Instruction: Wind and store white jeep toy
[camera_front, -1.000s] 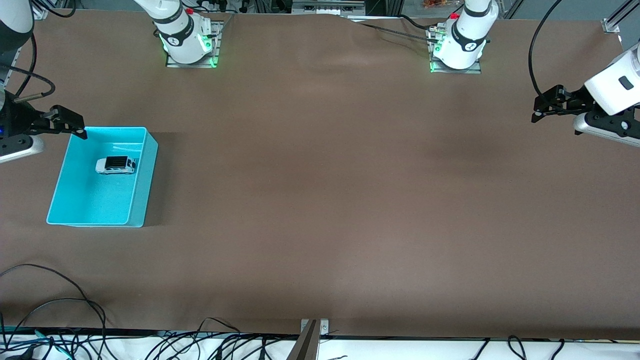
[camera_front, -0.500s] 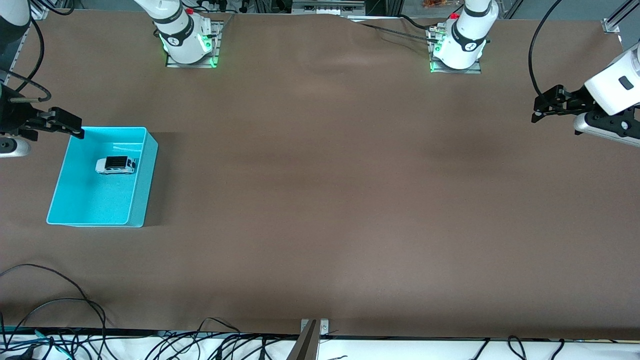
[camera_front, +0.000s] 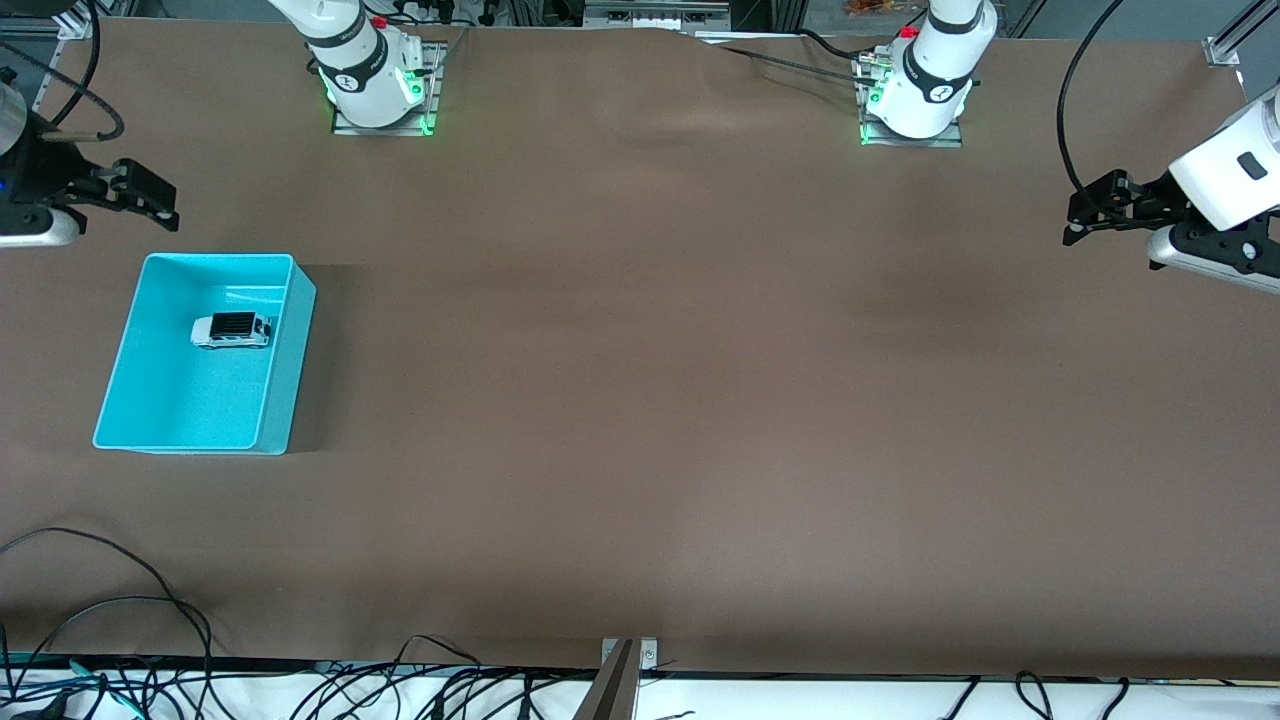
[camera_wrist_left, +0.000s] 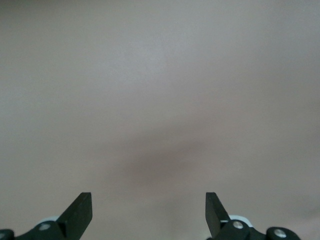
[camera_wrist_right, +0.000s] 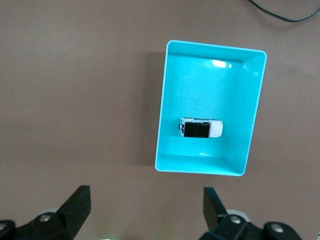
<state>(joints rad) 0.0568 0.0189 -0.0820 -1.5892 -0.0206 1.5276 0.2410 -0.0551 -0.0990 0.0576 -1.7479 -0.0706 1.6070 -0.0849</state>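
The white jeep toy (camera_front: 232, 330) with its black roof lies on the floor of the cyan bin (camera_front: 190, 400), toward the right arm's end of the table. In the right wrist view the white jeep toy (camera_wrist_right: 200, 128) sits in the cyan bin (camera_wrist_right: 210, 85), well clear of the fingers. My right gripper (camera_front: 166, 205) hangs open and empty over bare table beside the bin's corner closest to the bases; it shows as the right gripper (camera_wrist_right: 147, 200). My left gripper (camera_front: 1078, 215) waits open and empty over the left arm's end of the table, shown as the left gripper (camera_wrist_left: 148, 205) with only brown table under it.
Both arm bases (camera_front: 375, 85) (camera_front: 915, 95) stand along the table edge farthest from the front camera. Loose cables (camera_front: 120, 600) lie at the nearest edge. A brown table cover (camera_front: 650, 350) spans the middle.
My right gripper has drawn away from the bin's corner toward the bases' side of the table, still open. The jeep, the bin and the left arm have not moved.
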